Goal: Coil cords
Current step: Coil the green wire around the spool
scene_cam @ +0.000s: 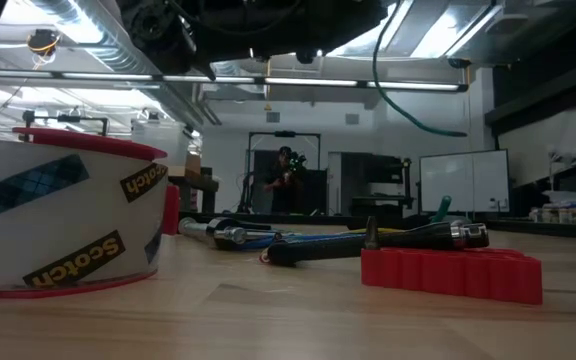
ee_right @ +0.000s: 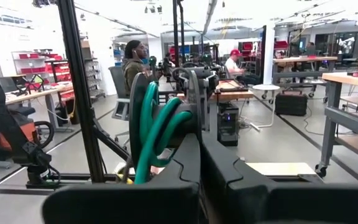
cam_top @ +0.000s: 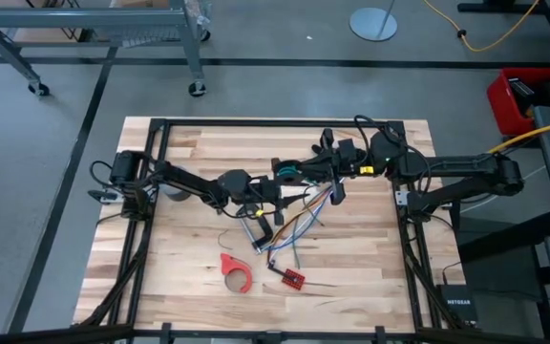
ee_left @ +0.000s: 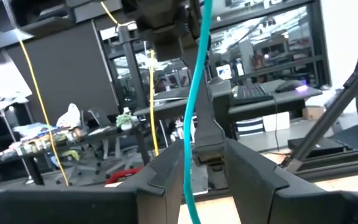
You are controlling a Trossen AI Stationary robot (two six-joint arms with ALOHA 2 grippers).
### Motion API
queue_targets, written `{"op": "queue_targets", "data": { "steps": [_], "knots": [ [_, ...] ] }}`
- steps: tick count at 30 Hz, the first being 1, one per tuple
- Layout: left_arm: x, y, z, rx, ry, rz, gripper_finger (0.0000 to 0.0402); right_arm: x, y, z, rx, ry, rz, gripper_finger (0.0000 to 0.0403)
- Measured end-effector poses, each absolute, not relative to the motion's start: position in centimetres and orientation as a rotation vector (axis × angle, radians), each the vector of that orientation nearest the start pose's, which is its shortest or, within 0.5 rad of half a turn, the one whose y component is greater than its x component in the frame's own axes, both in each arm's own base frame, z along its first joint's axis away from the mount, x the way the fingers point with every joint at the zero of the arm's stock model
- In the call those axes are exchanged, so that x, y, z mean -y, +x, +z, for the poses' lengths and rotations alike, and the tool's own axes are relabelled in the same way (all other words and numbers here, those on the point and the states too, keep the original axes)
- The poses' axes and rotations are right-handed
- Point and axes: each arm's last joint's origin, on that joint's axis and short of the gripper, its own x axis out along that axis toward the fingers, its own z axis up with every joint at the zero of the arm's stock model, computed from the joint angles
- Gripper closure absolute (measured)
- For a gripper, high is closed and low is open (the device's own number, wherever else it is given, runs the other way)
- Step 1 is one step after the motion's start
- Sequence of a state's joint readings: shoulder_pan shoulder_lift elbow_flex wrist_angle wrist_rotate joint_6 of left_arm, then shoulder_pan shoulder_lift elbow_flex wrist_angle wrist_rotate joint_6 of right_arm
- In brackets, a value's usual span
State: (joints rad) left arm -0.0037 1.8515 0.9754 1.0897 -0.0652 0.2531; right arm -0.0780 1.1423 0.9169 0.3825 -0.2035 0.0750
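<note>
Holding the green cord [ee_right: 156,134] coiled, the clenched right hand [ee_right: 199,146] grips a light, springy thing; the left hand [ee_left: 204,163] is part open around its tail.

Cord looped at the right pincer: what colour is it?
Green: the cord shows as green loops beside the right pincer, clearest in the right wrist view.

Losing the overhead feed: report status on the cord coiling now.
Right gripper shut on cord, loops wound. Left gripper around green tail, mid-table. Multicoloured wire bundle underneath.
</note>
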Motion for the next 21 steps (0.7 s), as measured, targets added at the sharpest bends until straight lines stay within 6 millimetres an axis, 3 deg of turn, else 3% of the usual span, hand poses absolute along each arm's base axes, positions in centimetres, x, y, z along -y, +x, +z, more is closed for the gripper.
{"op": "queue_targets", "data": {
  "steps": [12, 21],
  "knots": [
    [-1.01, 39.05, 22.76, 0.198, 0.232, 0.11, 0.0301, 1.43, 25.77, 36.54, 0.191, 0.046, 0.132, 0.0403],
    [-1.0, 39.06, 22.71, 0.193, 0.23, 0.108, 0.0388, 1.43, 25.77, 36.54, 0.191, 0.045, 0.132, 0.0402]
  ]
}}
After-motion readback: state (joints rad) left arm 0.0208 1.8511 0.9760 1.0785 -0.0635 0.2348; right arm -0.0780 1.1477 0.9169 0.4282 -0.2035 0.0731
